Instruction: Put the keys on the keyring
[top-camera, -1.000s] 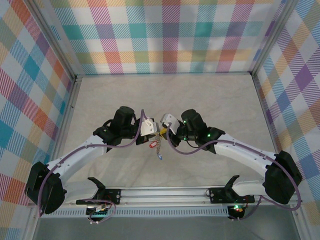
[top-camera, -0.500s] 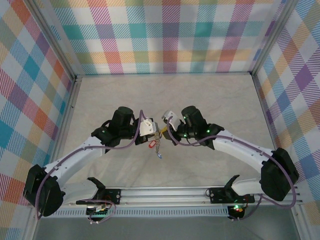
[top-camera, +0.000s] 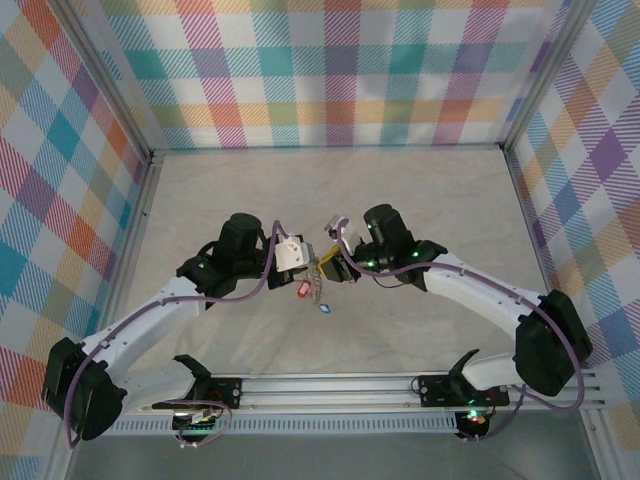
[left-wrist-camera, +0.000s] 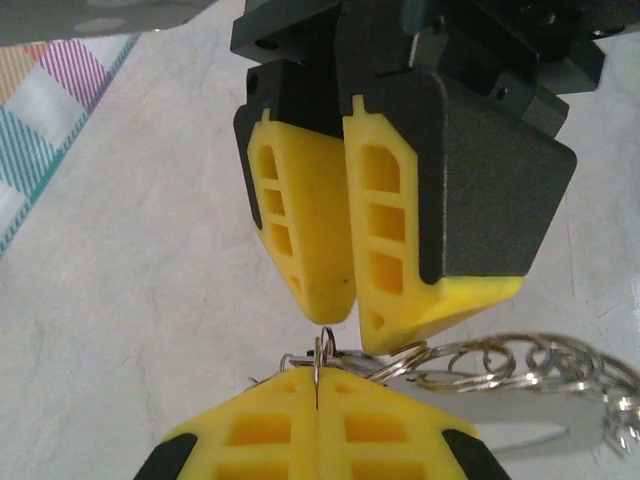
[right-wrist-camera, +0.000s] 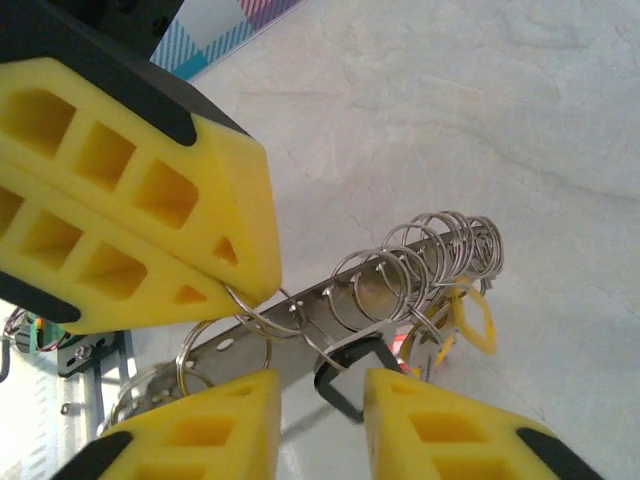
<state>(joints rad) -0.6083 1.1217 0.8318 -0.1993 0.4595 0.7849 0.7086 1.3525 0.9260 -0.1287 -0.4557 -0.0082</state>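
1. The left pincer is closed tight on a thin wire loop of the keyring and holds it in the air above the surface, between the two arms.
2. The right pincer stands partly open. A black tag sits in its gap, and we cannot tell whether either finger touches it.
3. The keys hang as one bunch under the pincers. A red tag and a blue tag dangle lowest, and a yellow tag sits beside the row of small rings.
4. We see no loose key lying on the surface, so we judge the threading mostly done.
5. We cannot tell whether the black-tagged key is fully on the ring, so that check is left.
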